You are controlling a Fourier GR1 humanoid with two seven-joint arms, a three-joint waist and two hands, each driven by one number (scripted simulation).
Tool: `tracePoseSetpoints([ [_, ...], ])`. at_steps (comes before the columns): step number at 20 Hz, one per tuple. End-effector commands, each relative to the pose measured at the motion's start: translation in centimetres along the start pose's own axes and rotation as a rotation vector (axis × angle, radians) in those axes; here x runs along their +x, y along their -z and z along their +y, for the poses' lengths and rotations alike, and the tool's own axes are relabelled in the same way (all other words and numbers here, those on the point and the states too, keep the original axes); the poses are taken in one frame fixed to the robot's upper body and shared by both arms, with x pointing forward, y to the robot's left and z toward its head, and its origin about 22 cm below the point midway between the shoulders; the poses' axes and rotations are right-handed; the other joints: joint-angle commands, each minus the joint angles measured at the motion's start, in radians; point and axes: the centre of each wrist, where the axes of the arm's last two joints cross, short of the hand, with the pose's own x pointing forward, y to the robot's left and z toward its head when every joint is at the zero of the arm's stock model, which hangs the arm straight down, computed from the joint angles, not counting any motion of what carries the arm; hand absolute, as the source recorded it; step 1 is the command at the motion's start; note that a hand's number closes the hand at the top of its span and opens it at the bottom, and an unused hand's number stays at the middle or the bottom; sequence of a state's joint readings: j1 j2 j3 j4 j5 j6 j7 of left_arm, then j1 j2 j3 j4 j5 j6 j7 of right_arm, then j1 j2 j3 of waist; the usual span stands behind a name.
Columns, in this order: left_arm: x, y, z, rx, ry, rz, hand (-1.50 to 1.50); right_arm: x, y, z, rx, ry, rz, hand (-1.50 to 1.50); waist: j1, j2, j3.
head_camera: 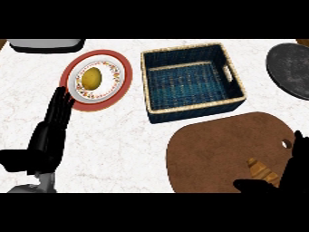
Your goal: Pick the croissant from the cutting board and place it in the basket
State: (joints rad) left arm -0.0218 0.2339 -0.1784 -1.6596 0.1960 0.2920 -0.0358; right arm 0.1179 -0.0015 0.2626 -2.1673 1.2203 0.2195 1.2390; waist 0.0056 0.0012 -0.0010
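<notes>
Right hand (302,168) open beside croissant (262,170) on cutting board (217,149), holding nothing; croissant just left, long axis near-far. Left hand (50,131) open, well apart.

R hand (302,168) over croissant (262,171), cutting board (217,149), basket (191,82) nearby

Left hand (48,131) rests open, fingers straight; right hand (297,170) open, thumb spread.

At lower right, the right hand (297,170) hides most of the croissant (260,168), and the frame's right edge crops the dark round pan (297,70).
</notes>
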Motion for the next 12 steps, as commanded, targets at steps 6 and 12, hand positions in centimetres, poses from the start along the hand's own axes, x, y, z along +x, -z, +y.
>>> tracePoseSetpoints([
  [6, 0.6, 0.6, 0.2, -0.019, 0.000, 0.013, 0.00, 1.2, 2.2, 0.6, 0.050, -0.040, 0.229, -1.50, 0.000, 0.002, 0.000],
  [12, -1.1, -0.2, 0.6, -0.003, 0.000, 0.005, 0.00, -0.8, 1.8, 2.5, 0.078, -0.048, 0.246, -1.50, -0.006, 0.000, 0.000],
])
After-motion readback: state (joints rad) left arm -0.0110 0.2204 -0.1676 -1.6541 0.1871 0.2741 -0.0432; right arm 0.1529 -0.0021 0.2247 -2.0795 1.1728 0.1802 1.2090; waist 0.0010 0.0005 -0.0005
